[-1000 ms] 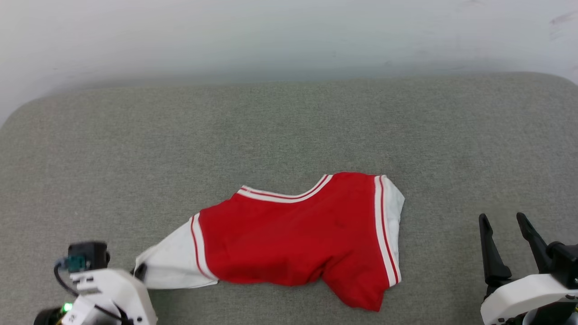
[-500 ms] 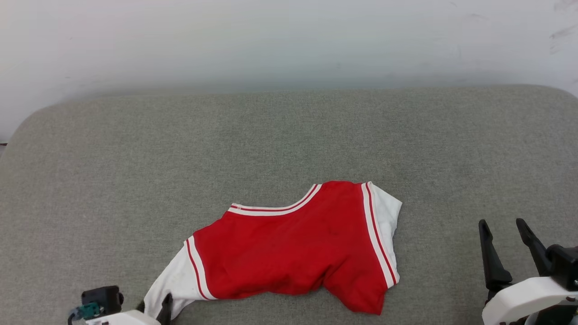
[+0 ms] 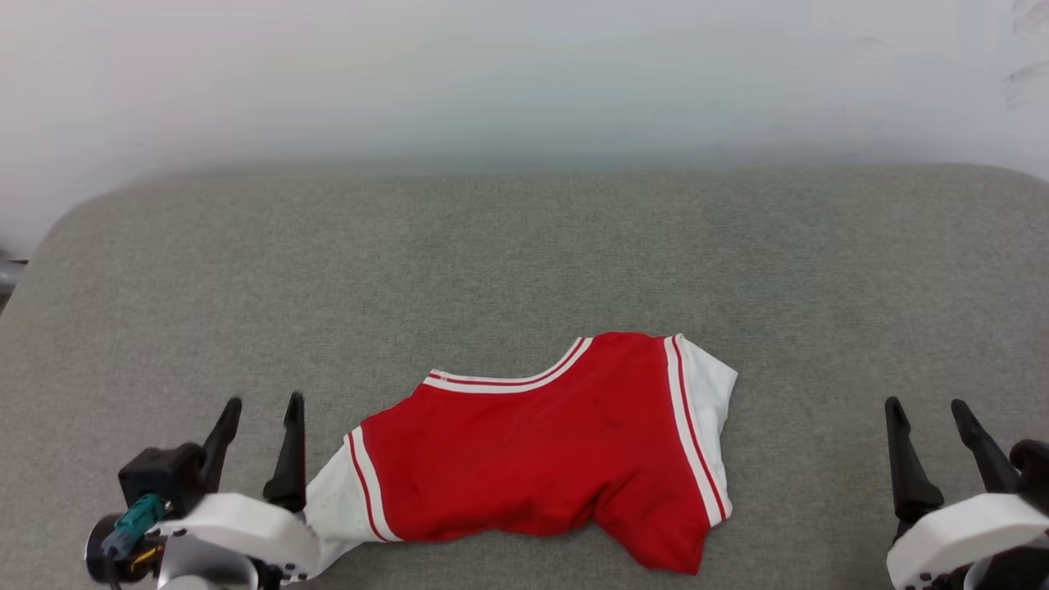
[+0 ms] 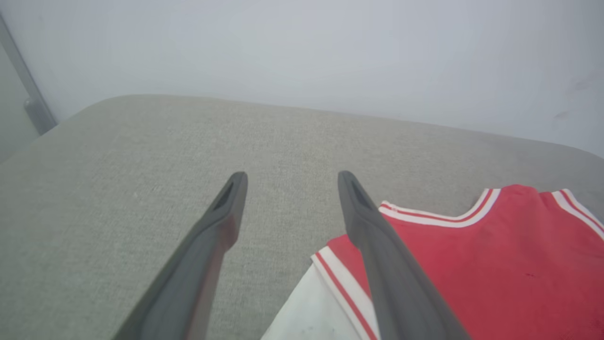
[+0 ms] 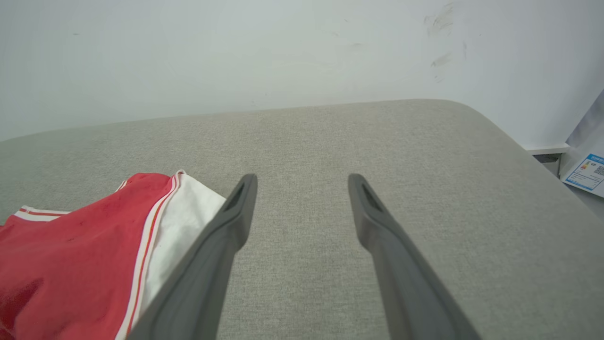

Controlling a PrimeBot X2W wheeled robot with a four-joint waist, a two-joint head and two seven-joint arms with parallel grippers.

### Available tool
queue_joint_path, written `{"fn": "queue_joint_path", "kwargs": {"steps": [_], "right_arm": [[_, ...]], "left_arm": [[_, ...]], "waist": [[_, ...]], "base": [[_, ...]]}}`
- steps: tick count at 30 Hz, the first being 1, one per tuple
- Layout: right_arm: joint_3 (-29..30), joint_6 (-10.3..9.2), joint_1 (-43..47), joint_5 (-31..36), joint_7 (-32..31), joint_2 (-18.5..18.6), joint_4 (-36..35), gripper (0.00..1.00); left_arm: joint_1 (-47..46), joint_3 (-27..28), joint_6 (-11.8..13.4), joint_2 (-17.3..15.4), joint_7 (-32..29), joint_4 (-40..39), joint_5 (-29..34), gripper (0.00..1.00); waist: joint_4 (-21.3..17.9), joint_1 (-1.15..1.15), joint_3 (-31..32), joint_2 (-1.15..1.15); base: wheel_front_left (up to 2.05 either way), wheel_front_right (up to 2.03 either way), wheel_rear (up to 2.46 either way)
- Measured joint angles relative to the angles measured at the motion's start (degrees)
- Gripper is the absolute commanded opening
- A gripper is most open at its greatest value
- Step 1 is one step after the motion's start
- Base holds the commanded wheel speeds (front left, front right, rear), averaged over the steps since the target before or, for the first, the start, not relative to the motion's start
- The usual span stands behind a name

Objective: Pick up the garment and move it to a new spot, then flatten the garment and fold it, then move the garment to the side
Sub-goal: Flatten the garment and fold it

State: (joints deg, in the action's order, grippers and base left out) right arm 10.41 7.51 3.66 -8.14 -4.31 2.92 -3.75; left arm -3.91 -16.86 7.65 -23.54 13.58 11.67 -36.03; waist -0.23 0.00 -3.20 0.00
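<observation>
The garment [image 3: 541,459], a red jersey with white sleeves and striped trim, lies rumpled on the grey cushion near its front edge, plain red side up. My left gripper [image 3: 262,403] stands open at the lower left, just left of the garment's white left sleeve [image 3: 336,512], holding nothing. In the left wrist view the garment [image 4: 495,264] lies to the right of my open left gripper [image 4: 290,177]. My right gripper [image 3: 926,406] is open at the lower right, well apart from the shirt. The right wrist view shows the garment [image 5: 71,255] left of the right gripper [image 5: 302,178].
The grey fabric cushion [image 3: 524,262] spans the view, with rounded far corners and a pale wall [image 3: 524,74] behind it. A paper with a label [image 5: 587,172] lies past the cushion's right edge.
My left gripper has opened and let go of the white sleeve, then risen with fingers pointing away. The sleeve has dropped onto the cushion. The head camera has shifted slightly.
</observation>
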Motion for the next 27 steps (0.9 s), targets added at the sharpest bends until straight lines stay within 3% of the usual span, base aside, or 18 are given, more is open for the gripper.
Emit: {"fn": "queue_joint_path", "kwargs": {"steps": [6, 12, 19, 27], "right_arm": [[-0.8, 0.0, -4.4, -2.4, -4.4, 0.0, 4.0, 1.0], [-4.0, -0.01, -10.1, -4.0, -17.5, 0.2, 9.2, 1.0], [-9.6, 0.0, -15.7, -7.4, -32.4, 5.1, 11.9, 1.0], [-15.5, -0.01, -21.5, -8.2, -38.7, 9.0, 18.1, 1.0]], "left_arm": [[-2.0, 0.1, 0.3, 1.2, 1.2, -6.1, 4.6, 1.0], [-3.7, -0.6, 0.0, 2.6, 1.3, -10.4, 7.3, 1.0], [-4.4, -1.3, -0.6, 3.8, 1.3, -12.2, 8.2, 1.0], [-5.4, -0.5, -2.1, 5.5, 1.3, -12.5, 9.0, 1.0]], "waist": [[1.6, 0.0, -1.5, 0.0], [3.8, 0.0, -3.5, 0.0], [6.4, 0.01, -5.9, 0.0], [8.1, 0.0, -9.2, 0.0]], "base": [[0.0, 0.0, 0.0], [0.0, 0.0, 0.0], [0.0, 0.0, 0.0], [0.0, 0.0, 0.0]]}}
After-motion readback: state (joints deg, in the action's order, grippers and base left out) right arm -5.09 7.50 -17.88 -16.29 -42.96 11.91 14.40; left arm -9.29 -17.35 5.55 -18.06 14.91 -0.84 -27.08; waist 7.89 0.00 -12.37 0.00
